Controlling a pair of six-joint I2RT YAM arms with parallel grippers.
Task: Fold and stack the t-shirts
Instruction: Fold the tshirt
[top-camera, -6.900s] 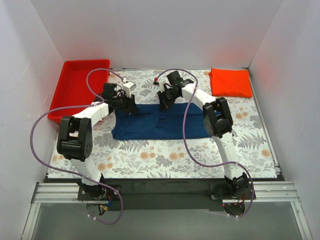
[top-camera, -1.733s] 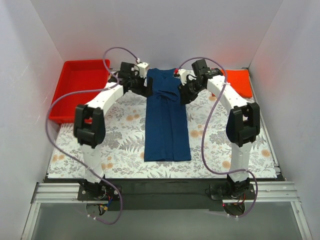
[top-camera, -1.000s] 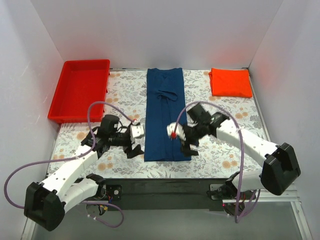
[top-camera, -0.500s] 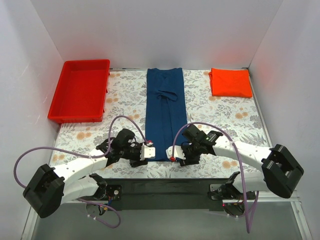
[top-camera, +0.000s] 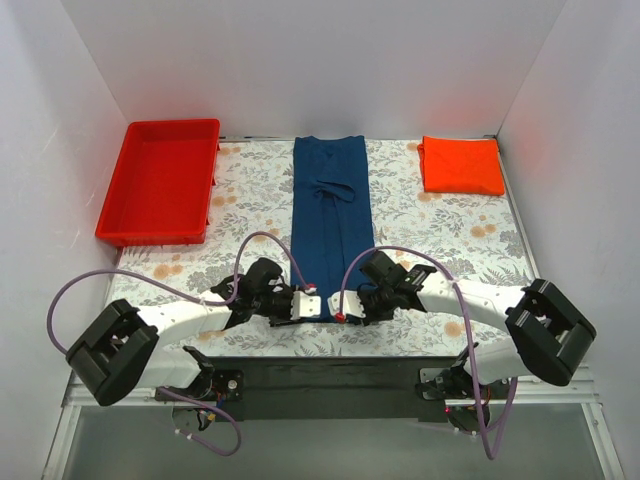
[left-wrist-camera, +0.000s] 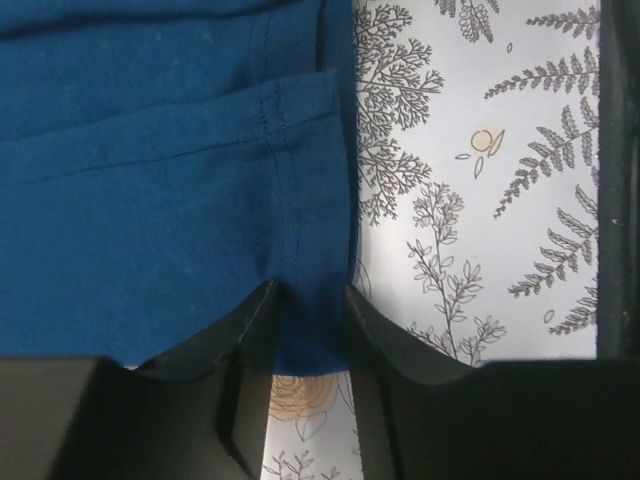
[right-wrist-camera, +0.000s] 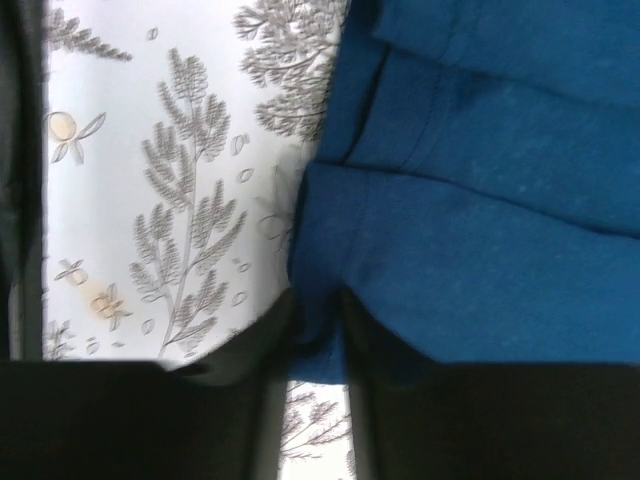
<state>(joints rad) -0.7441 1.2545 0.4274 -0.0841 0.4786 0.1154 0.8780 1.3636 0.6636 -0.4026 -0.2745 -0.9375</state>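
The navy t-shirt (top-camera: 332, 220) lies as a long narrow strip from the far edge toward me. My left gripper (top-camera: 305, 305) is at its near left corner and my right gripper (top-camera: 345, 308) at its near right corner. In the left wrist view the gripper (left-wrist-camera: 308, 300) has its fingers close together with the blue hem (left-wrist-camera: 150, 180) between them. In the right wrist view the gripper (right-wrist-camera: 318, 310) pinches the slightly puckered blue corner (right-wrist-camera: 480, 200). The orange-red t-shirt (top-camera: 460, 165) lies folded square at the far right. No white print shows.
A rigid red plastic tray (top-camera: 160, 185) stands at the far left. The floral tablecloth (top-camera: 240, 190) covers the table. White walls close in the left, far and right sides. Both forearms lie low along the near edge.
Both arms came from the far end of the navy strip to its near end. In the last half second the grippers moved inward onto the near corners and narrowed on the hem.
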